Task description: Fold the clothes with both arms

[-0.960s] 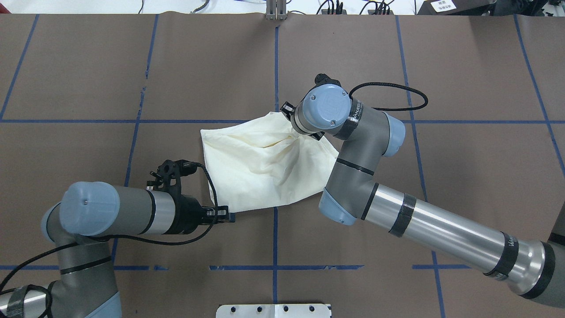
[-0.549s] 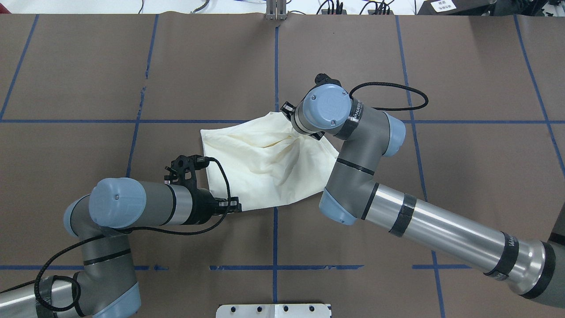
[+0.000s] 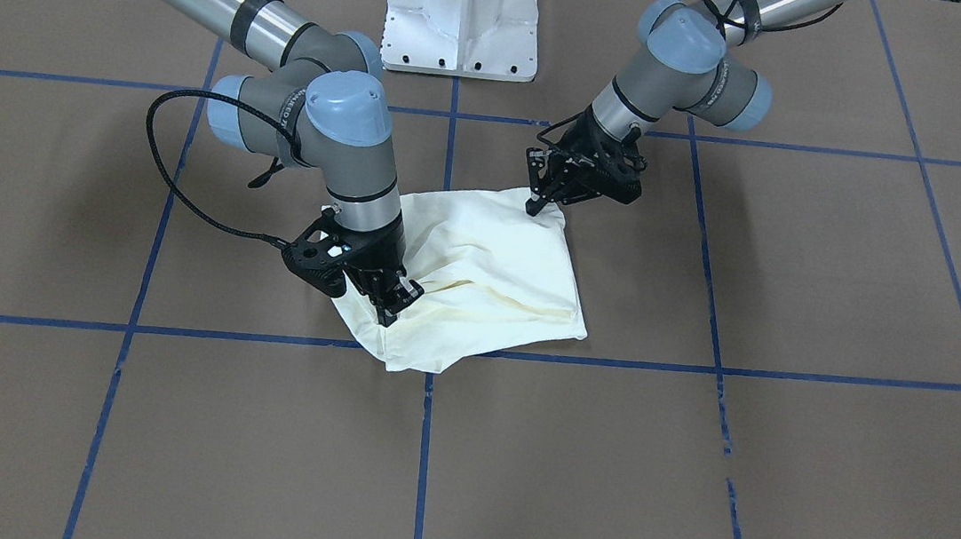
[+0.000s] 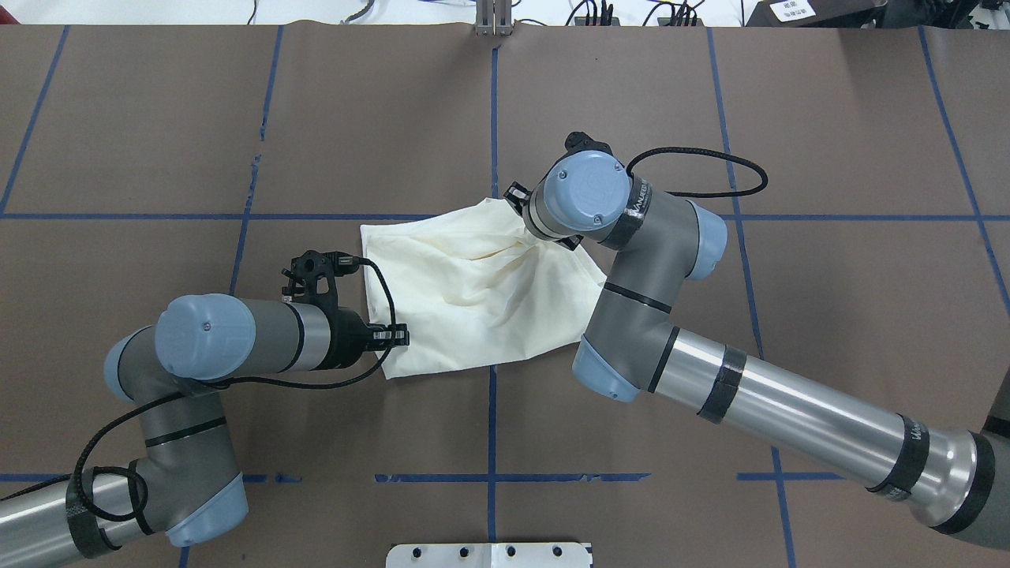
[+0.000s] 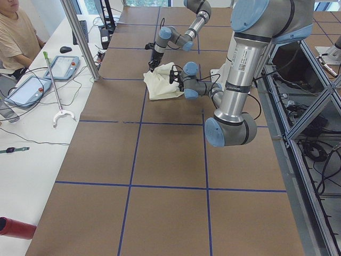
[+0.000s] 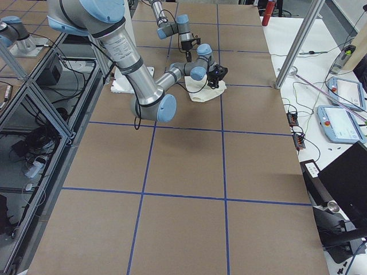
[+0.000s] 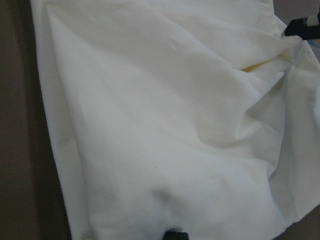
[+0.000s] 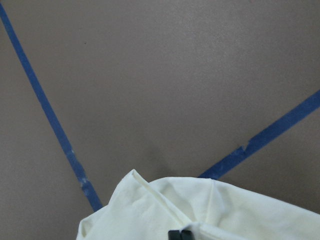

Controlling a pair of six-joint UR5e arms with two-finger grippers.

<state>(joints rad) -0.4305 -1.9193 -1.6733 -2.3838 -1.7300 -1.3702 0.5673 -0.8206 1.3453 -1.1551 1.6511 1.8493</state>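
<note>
The cream shirt [image 4: 473, 292] lies bunched and folded on the brown table near its middle, also seen in the front view [image 3: 499, 263]; only plain cloth shows. My left gripper [image 4: 402, 338] sits at the shirt's near-left corner [image 3: 534, 205]. In the left wrist view its tips [image 7: 175, 234] are together, with smooth cloth [image 7: 150, 125] around them. My right gripper [image 3: 388, 312] is shut on the far edge, and pleats radiate from the pinch. From overhead the right wrist hides it. The right wrist view shows its tips [image 8: 180, 234] in the hem [image 8: 225, 215].
Blue tape lines [image 4: 491, 118] grid the table. The white pedestal base [image 3: 462, 18] stands at the robot's side. In the left side view a person [image 5: 16, 32] sits at a bench with tablets, beside a metal post [image 5: 80, 37] and a red bottle [image 5: 16, 226].
My left arm has swung in and its gripper has moved from off the shirt's near corner up onto the near-left edge. The right arm and the shirt have barely moved.
</note>
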